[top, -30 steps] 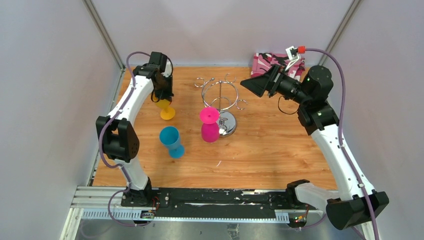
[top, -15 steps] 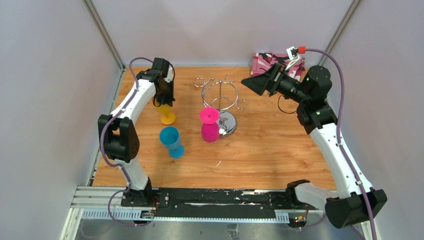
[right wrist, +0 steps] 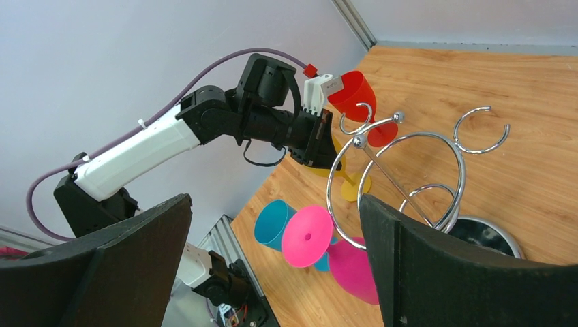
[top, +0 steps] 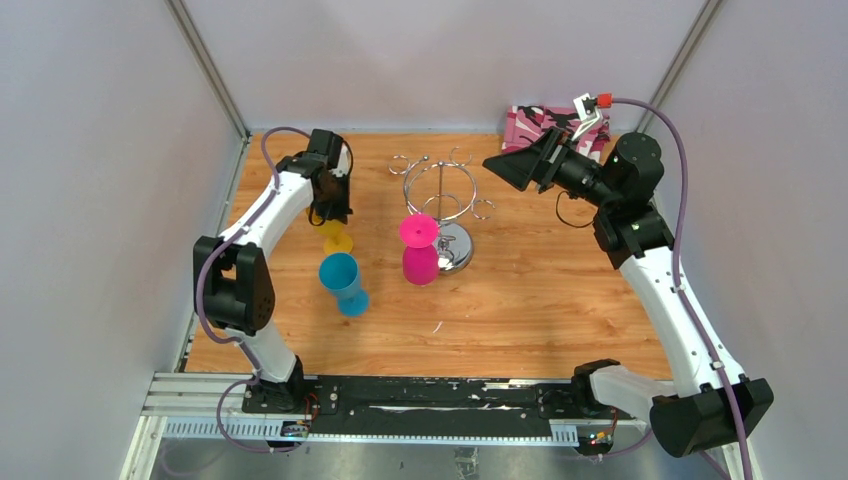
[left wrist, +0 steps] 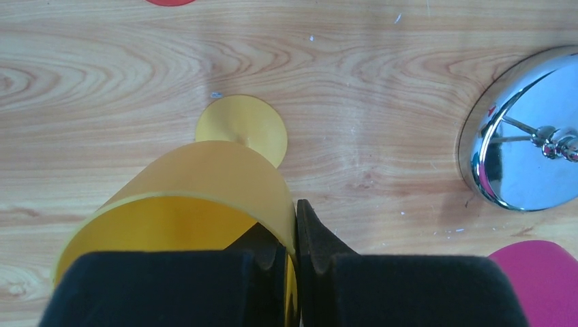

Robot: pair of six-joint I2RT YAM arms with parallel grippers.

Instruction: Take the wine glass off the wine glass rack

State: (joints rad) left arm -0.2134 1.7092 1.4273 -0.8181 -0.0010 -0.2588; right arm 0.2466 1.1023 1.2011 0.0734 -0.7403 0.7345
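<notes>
The left pincer (left wrist: 294,235) is clamped on the bowl wall of the yellow wine glass (left wrist: 204,177), one finger inside and one outside. The glass is over the wooden surface (top: 540,290), left of the chrome wine glass rack (top: 440,190) and apart from it. The right pincer (right wrist: 275,204) is spread wide, raised at the rack's right; a blue glass (top: 340,275) and a pink glass (top: 420,262) are on the rack's near side.

The wine glass rack (top: 440,195) is gleaming as polished chrome wire, its disc base shining mirror-smooth. Under it the table (top: 540,300) is showing smooth, faintly glossy wood grain. Left of the rack, the yellow wine glass (left wrist: 204,184) is looking like satiny, translucent plastic. The pink glass (top: 420,266) and blue glass (top: 340,272) are looking like opaque matt plastic. Behind the rack, to the right, a pink cloth (top: 530,122) is lying dull.
</notes>
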